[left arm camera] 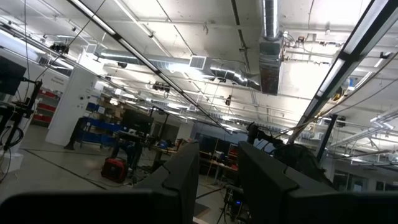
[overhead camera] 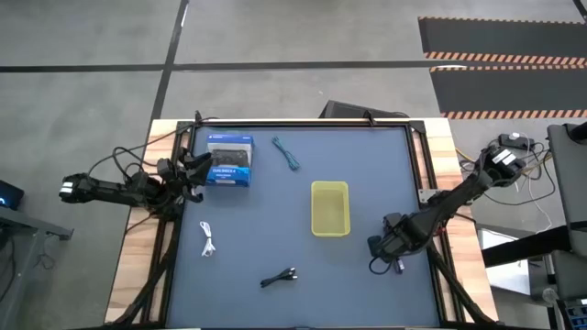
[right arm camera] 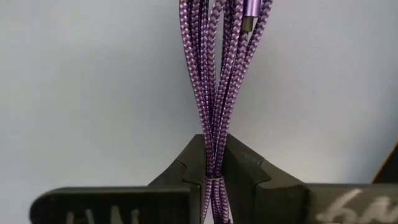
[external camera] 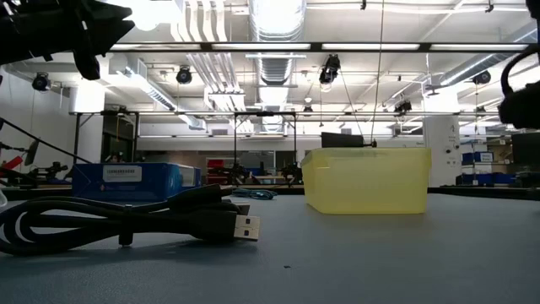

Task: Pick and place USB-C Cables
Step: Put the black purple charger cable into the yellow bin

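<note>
Cables lie scattered over the dark desk (overhead camera: 367,275), four of them. The purple cable (right arm camera: 219,74) is caught in the right gripper (right arm camera: 214,169): its braided strands are pinched tight between the two dark fingers (right arm camera: 186,171), the bundle running out past the tips over the desk surface. From above, that gripper (overhead camera: 387,249) sits low at the desk's right side, a little forward of the middle, a little way off from the yellow bin (overhead camera: 330,208), which stands about mid-desk, right of centre.

The white cable (overhead camera: 208,240) lies on the left half, toward the front. The black cable (overhead camera: 279,276) is near the front edge, about the middle, well apart from the white one; in the low view it fills the foreground, coiled, its plug (external camera: 245,226) pointing toward the bin (external camera: 367,181). The teal cable (overhead camera: 287,153) lies toward the back of the desk, between the blue box (overhead camera: 229,161) and the bin, touching neither.

The left gripper (overhead camera: 190,170) hovers at the desk's left edge, just beside the blue box. Its fingers (left arm camera: 180,180) stand slightly parted with nothing between them, pointing up toward the ceiling and the room beyond.

The bin looks empty from above, though its translucent walls show little detail.
</note>
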`<state>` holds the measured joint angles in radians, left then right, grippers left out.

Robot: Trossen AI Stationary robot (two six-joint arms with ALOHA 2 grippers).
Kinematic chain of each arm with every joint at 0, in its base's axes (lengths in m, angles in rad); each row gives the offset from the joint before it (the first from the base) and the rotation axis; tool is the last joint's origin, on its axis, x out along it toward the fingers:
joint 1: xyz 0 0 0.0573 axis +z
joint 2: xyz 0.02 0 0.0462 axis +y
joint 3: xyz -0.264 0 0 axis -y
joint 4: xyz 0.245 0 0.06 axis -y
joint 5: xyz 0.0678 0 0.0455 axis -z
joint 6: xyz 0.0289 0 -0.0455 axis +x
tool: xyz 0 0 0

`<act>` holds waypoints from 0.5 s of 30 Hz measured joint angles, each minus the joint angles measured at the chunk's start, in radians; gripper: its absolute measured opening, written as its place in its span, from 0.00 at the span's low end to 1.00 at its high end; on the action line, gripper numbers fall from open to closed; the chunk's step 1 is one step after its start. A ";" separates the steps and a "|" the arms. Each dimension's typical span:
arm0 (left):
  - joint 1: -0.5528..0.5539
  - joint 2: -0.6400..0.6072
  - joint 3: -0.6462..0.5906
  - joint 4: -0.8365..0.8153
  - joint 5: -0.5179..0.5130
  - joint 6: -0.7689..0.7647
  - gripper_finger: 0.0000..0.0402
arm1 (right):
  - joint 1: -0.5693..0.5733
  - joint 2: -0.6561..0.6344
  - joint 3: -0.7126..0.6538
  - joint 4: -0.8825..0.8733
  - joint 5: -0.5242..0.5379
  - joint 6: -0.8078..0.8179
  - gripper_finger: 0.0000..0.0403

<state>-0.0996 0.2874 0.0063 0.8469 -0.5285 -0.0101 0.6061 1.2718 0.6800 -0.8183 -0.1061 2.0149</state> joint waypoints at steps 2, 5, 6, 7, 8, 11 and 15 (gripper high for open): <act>0.000 0.000 0.000 0.000 0.000 0.000 0.24 | -0.005 -0.030 0.000 0.002 -0.003 0.004 0.07; 0.000 0.000 0.000 -0.001 0.000 0.000 0.24 | -0.017 -0.078 0.007 0.000 -0.003 0.025 0.07; 0.000 0.000 0.000 -0.001 0.000 0.000 0.24 | -0.022 -0.092 0.014 -0.004 -0.003 0.028 0.07; 0.000 0.001 0.000 -0.001 0.000 0.000 0.24 | -0.027 -0.106 0.022 -0.013 -0.002 0.030 0.07; 0.000 0.002 0.000 -0.001 0.000 0.000 0.24 | -0.033 -0.119 0.032 -0.024 -0.002 0.030 0.07; 0.000 0.010 0.000 -0.001 0.000 0.000 0.24 | -0.049 -0.142 0.077 -0.078 0.005 0.030 0.07; 0.000 0.020 0.000 -0.001 0.000 0.000 0.24 | -0.074 -0.150 0.164 -0.207 0.013 0.029 0.07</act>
<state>-0.0996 0.3079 0.0063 0.8455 -0.5285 -0.0101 0.5317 1.1220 0.8443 -1.0251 -0.0932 2.0443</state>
